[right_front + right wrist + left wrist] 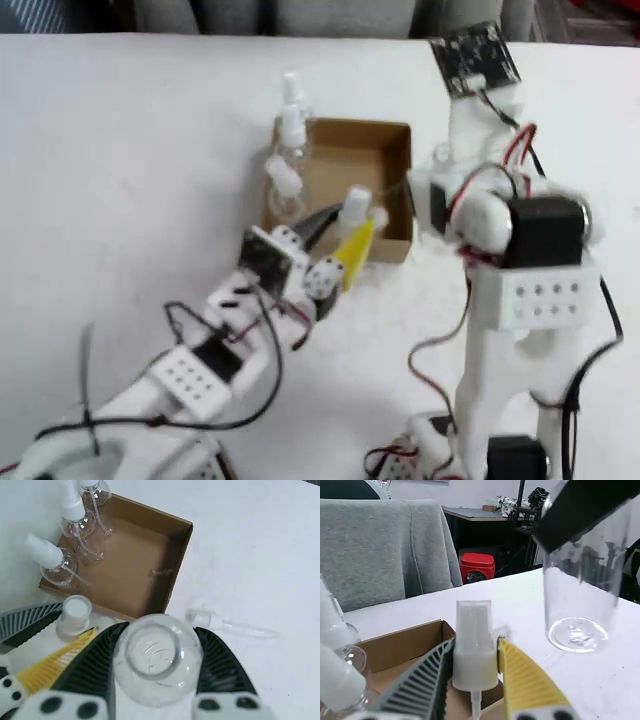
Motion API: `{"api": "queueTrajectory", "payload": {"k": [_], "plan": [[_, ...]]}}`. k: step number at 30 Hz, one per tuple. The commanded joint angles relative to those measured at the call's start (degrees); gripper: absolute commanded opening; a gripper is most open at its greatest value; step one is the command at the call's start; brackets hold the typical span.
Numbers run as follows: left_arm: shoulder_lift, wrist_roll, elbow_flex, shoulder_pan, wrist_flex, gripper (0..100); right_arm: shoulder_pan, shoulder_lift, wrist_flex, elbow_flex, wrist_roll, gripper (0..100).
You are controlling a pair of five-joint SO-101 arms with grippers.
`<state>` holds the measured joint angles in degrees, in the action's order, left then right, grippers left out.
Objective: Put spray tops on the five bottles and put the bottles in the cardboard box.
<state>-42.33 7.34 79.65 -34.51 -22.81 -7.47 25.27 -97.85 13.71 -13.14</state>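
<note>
My left gripper is shut on a white spray top, which stands upright between its grey and yellow fingers over the front edge of the cardboard box. My right gripper is shut on a clear bottle with no top, its mouth facing the wrist camera. That bottle hangs close beside the spray top, to the right of the box. The spray top sits left of the bottle. Three bottles with tops stand along the box's left wall.
One loose spray top lies on the white table off the box's front right corner. The right arm's body stands tall to the right of the box. A grey chair back rises beyond the table's far edge.
</note>
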Motion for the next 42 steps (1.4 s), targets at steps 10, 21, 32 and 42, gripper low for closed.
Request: {"api": "queueTrajectory", "payload": {"k": [10, 21, 32, 42], "plan": [[13.1, 0.8, -6.9, -0.1, -10.6, 2, -8.6, 5.7, -1.3, -10.8, 1.2, 1.6], [13.1, 0.7, -5.2, -4.6, -10.7, 2, -12.7, 5.7, 1.5, -10.9, 5.1, 1.6], [1.8, 0.8, 0.7, -8.2, -10.4, 2, -12.7, 5.7, 4.6, -11.3, 6.9, 1.6], [-2.9, 0.8, 0.4, -5.2, -5.5, 2, -12.3, 5.8, 4.2, -11.3, 6.5, 1.6]]}}
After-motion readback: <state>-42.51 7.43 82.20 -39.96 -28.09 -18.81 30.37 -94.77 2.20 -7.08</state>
